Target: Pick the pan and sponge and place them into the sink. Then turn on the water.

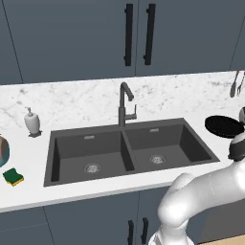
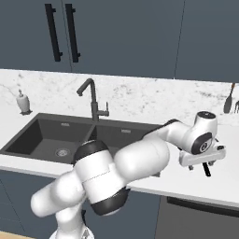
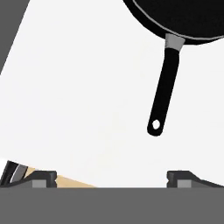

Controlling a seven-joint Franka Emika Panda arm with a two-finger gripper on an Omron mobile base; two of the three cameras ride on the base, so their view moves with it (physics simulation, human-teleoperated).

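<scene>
Currently the pan (image 3: 183, 17) lies flat on the white counter (image 3: 87, 87) right of the sink (image 1: 129, 148), its handle (image 3: 164, 92) pointing toward the hand. Best to line up over the handle's middle, cross it squarely, then descend. Gripper (image 3: 111, 177) hovers above the counter, fingers spread wide, empty, touching nothing. Sponge (image 1: 13, 176) waits left of the sink.

My two base cameras look forward and down, sharing the sink (image 1: 129, 150) mid-frame from either side; my hand camera stares closely down at the counter (image 3: 87, 87)
</scene>
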